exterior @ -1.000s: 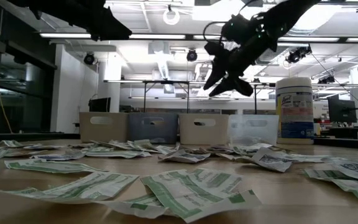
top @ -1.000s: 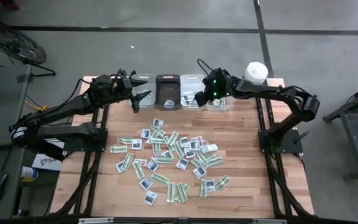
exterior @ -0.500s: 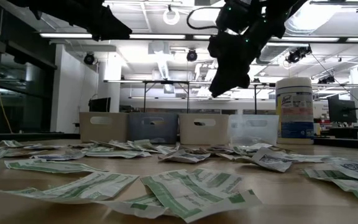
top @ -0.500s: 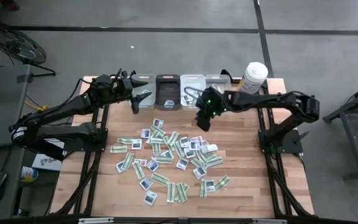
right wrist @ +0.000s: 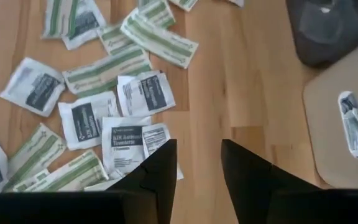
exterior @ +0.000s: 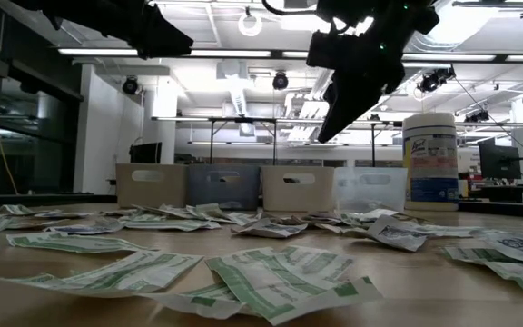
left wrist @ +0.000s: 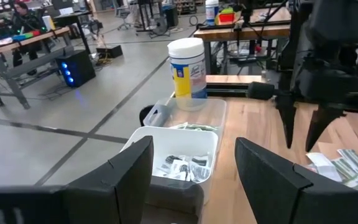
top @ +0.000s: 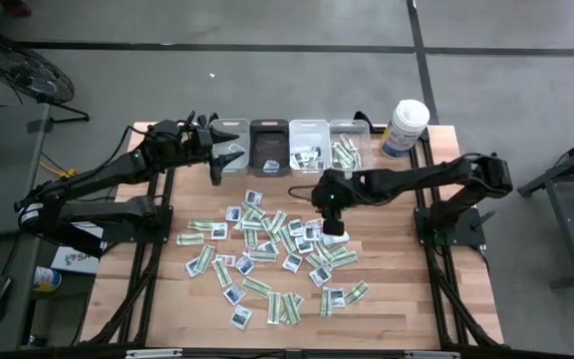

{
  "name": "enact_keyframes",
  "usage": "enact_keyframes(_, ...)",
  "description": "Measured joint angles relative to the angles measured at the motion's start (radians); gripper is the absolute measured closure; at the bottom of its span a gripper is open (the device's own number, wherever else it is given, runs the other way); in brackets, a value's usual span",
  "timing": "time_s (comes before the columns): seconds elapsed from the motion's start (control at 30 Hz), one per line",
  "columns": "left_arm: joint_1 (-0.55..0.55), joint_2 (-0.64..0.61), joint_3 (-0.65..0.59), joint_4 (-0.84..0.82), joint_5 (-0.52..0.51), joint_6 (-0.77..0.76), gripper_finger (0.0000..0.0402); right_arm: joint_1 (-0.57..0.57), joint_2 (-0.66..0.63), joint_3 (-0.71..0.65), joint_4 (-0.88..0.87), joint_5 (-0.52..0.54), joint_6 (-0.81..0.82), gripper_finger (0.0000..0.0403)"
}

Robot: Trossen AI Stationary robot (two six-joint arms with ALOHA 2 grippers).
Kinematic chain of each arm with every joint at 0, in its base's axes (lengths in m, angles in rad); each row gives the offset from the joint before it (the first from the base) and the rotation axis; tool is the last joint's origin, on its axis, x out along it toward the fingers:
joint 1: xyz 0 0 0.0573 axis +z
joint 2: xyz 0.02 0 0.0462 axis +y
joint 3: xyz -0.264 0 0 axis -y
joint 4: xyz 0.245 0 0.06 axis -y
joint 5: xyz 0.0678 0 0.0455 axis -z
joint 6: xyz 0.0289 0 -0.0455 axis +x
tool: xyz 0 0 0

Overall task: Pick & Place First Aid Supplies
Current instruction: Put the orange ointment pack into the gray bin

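First aid supplies (top: 272, 261): dozens of small flat paper packets scattered loosely over the middle of the wooden table, many overlapping or touching, lying flat at mixed angles. Narrow green-and-white strips (right wrist: 109, 70) alternate with squarish white packets bearing dark-blue panels (right wrist: 87, 121). A few white packets lie in the white bin (top: 309, 157); green-striped ones lie in the clear bin (top: 346, 154). From table height the nearest strips (exterior: 271, 277) show slightly curled edges
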Motion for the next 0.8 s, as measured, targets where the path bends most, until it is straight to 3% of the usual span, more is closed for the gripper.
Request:
enact_keyframes(0.37, 0.000, 0.000, 0.000, 0.000, 0.018, 0.003, 0.0181, 0.096, 0.144, 0.000, 0.101, 0.018, 0.019, 0.0284)
enact_keyframes(0.8, 0.000, 0.000, 0.000, -0.026, 0.042, 0.003, 0.0181, 0.114, 0.252, -0.001, 0.133, 0.013, 0.062, 0.0284)
